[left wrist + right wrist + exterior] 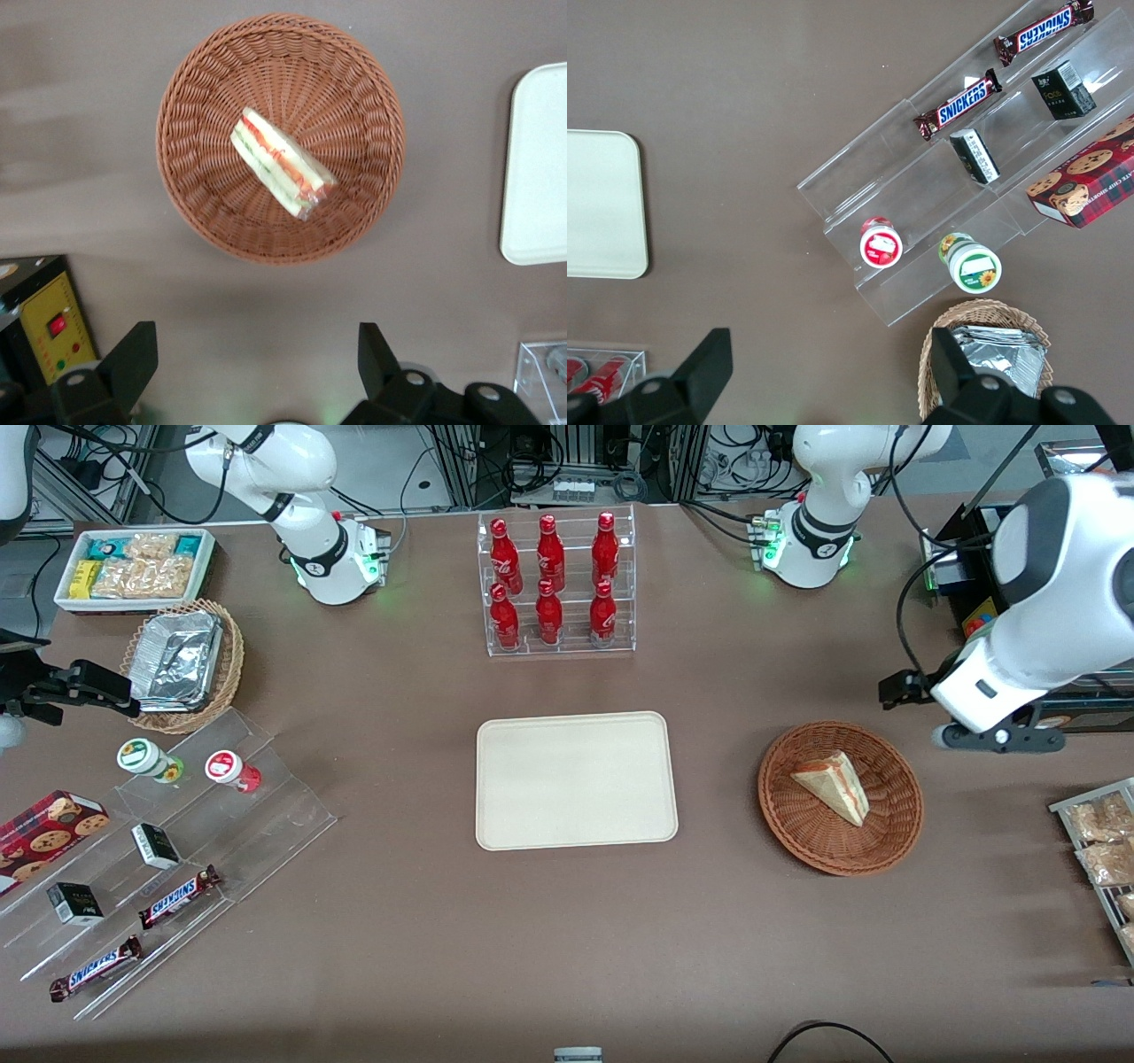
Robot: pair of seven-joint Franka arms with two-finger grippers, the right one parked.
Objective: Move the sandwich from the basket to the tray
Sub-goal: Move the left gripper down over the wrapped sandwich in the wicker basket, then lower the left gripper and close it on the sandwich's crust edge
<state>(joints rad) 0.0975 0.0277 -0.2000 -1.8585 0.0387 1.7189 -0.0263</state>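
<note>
Covering the table (pixel 425 948), brown matting carries the tray (pixel 576 780), and the gripper (pixel 257 372) hangs spread above it.

A wide desk (pixel 399 957) with a matte brown top filled nearly the whole front view, and the same brown surface lay under both wrist views. Light fell evenly from above, so shadows on the top were soft and pale patches of glare showed near its farther edge. Past that edge, farther from the front camera, a light grey floor (pixel 381 460) showed, strewn with black cables (pixel 523 469). Ribbed metal frame posts (pixel 576 443) stood there, with a pale power strip (pixel 574 489) at their foot. One black cable (pixel 824 1036) looped over the desk's nearest edge.
</note>
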